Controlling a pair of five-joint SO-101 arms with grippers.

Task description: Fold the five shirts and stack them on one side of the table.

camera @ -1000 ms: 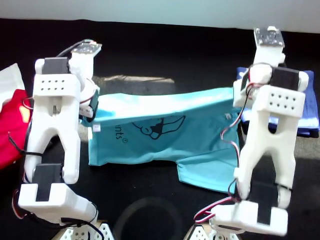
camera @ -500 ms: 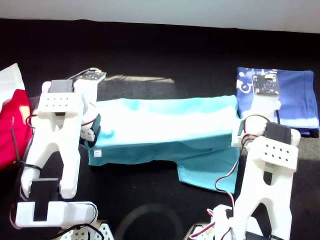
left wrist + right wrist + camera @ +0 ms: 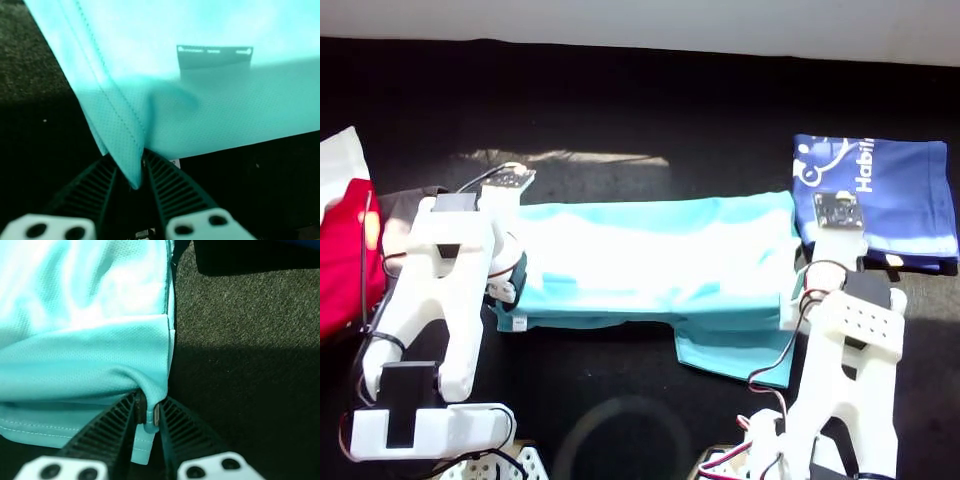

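Teal shirt [image 3: 655, 260] lies folded lengthwise mid-bench [image 3: 640, 110], spanning the gap between both arms. Left claw [image 3: 136, 172] pinches the hem at one end. Right claw [image 3: 147, 412] is clamped on the opposite edge. Folded blue shirt [image 3: 890, 210] sits just beside the right end, red shirt [image 3: 345, 250] at the left bench edge.

The high view looks steeply down over the dark tabletop [image 3: 620, 100] from above the arms' bases, taking in both arms; the left wrist view looks out along the left end effector [image 3: 139, 172], very close to the teal shirt [image 3: 210, 100]; the right wrist view does likewise along the right end effector [image 3: 148, 414]; all three share that shirt and the tabletop.
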